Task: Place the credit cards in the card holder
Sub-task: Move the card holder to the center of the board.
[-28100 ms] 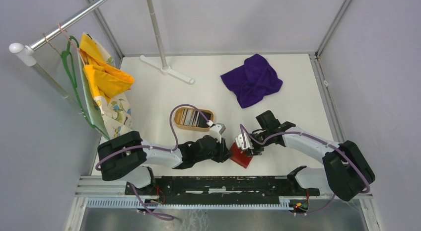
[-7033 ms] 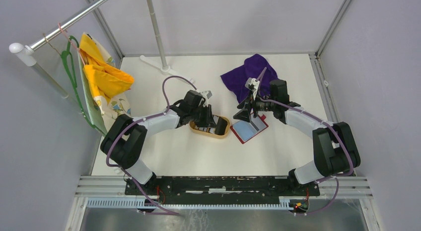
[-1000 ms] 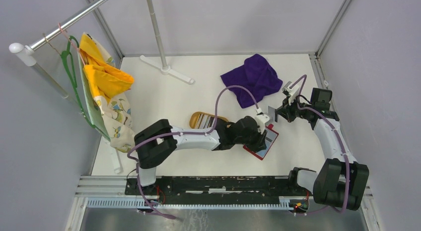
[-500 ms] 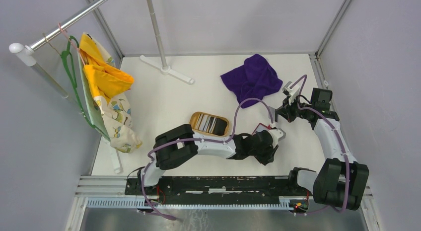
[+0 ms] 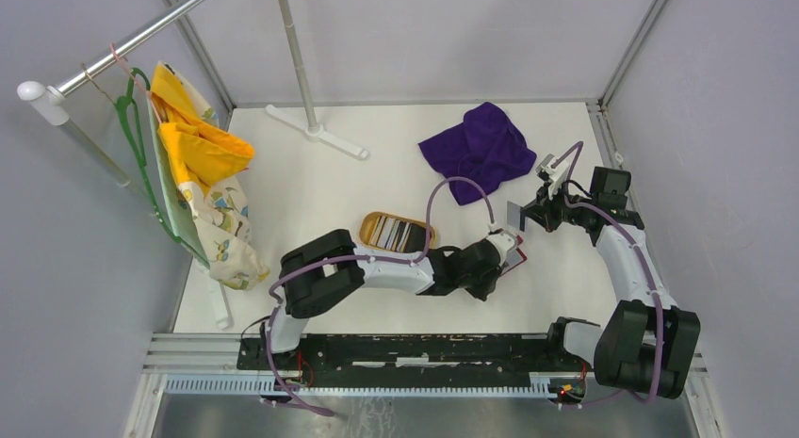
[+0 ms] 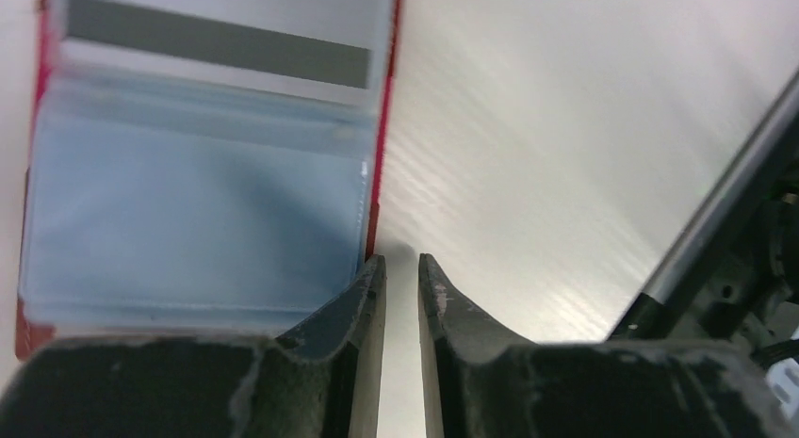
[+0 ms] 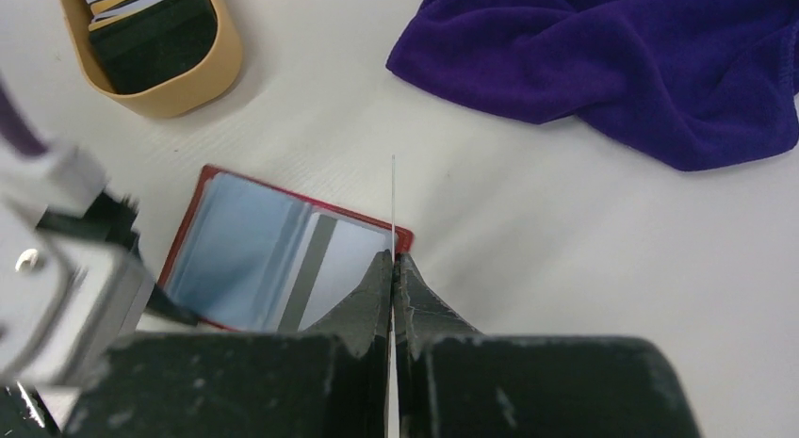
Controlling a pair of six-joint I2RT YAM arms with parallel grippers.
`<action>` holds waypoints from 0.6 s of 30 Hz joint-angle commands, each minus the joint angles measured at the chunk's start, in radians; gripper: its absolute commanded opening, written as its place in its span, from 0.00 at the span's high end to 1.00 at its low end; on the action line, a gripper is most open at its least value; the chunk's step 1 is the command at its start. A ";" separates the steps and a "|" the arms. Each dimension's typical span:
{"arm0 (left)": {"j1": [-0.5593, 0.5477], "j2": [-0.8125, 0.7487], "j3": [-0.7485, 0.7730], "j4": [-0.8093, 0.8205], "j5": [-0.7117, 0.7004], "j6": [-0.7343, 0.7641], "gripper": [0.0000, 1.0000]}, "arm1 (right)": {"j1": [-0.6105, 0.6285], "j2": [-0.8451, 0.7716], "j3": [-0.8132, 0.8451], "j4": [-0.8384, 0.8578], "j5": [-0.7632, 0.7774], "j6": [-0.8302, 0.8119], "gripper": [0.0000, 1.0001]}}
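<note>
My left hand (image 6: 400, 265) has pulled back a touch, its tips a sliver apart at the red edge of the open card holder (image 6: 188, 202), holder flat on the desk (image 6: 565, 127), right hand (image 7: 393, 261) pinching one card (image 5: 515, 215) on edge close by, tray (image 7: 203, 80) nearby.

Left arm stretched across to the opened card holder, right arm drawn back with a card.

The red card holder (image 7: 254, 250), shut at the near edge of the table half a minute ago, now lies open farther out and to the right, clear pockets facing up. The left gripper (image 6: 400, 261), at the wooden tray (image 7: 174, 104) seven seconds ago, has crossed over, and its narrowly parted fingers now sit at the holder's edge. The right gripper (image 7: 393, 257), over the holder seven seconds ago, has pulled away to the right, pinching a card (image 5: 515, 213) on edge. The tray sits farther right than at first. The patterned cloth (image 5: 226, 240) on the left hangs lower, and a white bar (image 5: 222, 311) now shows beneath it.
</note>
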 commanded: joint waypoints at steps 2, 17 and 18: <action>0.091 -0.086 -0.080 -0.045 -0.071 -0.052 0.74 | -0.002 -0.012 0.010 0.010 -0.086 -0.024 1.00; 0.145 -0.360 -0.337 0.156 -0.063 0.034 0.62 | 0.049 0.082 -0.057 0.089 -0.313 0.113 1.00; 0.150 -0.359 -0.340 0.164 -0.055 0.023 0.60 | 0.052 0.086 -0.074 0.141 -0.313 0.169 1.00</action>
